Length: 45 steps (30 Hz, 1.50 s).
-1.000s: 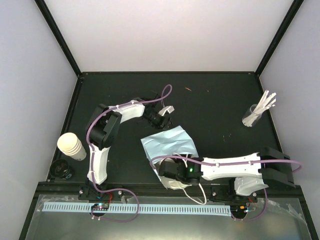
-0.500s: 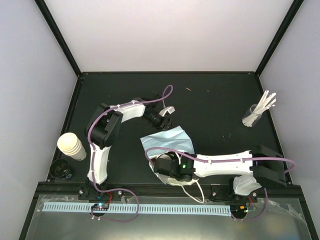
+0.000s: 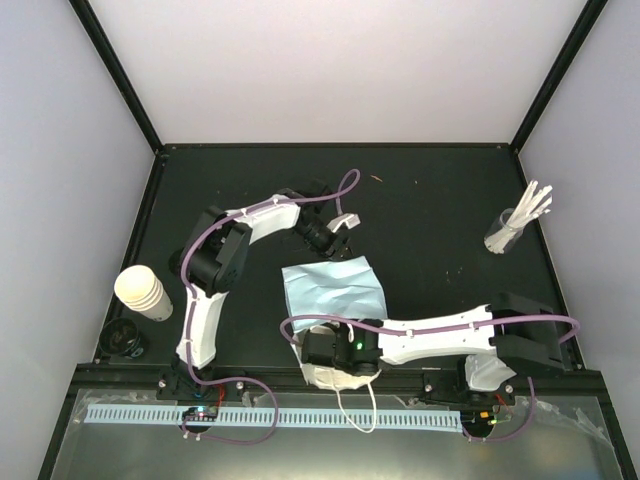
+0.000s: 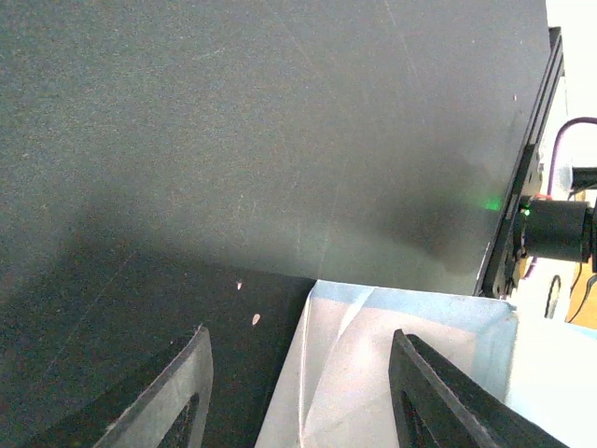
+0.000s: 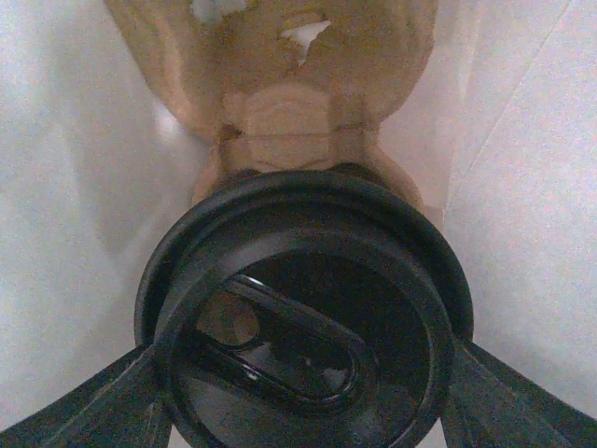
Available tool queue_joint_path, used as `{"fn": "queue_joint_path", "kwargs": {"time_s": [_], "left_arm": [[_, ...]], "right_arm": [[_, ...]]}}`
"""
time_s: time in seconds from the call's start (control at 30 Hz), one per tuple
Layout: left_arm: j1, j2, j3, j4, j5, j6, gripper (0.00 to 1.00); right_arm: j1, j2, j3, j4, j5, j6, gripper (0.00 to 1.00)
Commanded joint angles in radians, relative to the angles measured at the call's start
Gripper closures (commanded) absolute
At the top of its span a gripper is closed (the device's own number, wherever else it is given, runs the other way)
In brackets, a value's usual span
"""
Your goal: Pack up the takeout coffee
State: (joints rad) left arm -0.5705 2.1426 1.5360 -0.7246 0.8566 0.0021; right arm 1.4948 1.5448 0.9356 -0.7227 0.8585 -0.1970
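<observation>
**Right arm swung left, bag drawn flatter: cup and carrier inside the bag**

Since a second ago: the right arm has swept left and toward the near edge. The paper bag [image 3: 333, 288] has shifted and smoothed out with it. The handles [image 3: 356, 402] now trail over the table's near edge.

- Lidded cup [image 5: 303, 308]: seated in the pulp carrier [image 5: 280, 56], both within the bag's white interior.
- Right gripper [image 5: 304, 373]: clasping the cup, its fingers pressed to either side of the black lid.
- Left gripper [image 4: 300, 350]: released, fingers apart over the bag's far corner, gripping nothing.
- Spare cups [image 3: 142, 292] and spare lids [image 3: 125, 340]: at the table's left edge, side by side.
- Glass of sticks [image 3: 512, 228]: far right.

Handling note: probably best to push the carrier in level, so the cup stays upright. The left gripper could steady the bag's closed end against sliding.
</observation>
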Motion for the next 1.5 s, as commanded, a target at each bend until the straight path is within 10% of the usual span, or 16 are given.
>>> {"fn": "queue_joint_path", "kwargs": {"time_s": [0.0,1.47], "left_arm": [[-0.050,0.024,0.058,-0.113,0.072,0.089,0.46],[-0.102,0.126,0.085,-0.199,0.154,0.151,0.51]], "right_arm": [[0.002,-0.035,-0.042,0.094,-0.070,-0.113,0.61],[-0.117,0.062,-0.270,0.141,-0.181,-0.159,0.66]]}}
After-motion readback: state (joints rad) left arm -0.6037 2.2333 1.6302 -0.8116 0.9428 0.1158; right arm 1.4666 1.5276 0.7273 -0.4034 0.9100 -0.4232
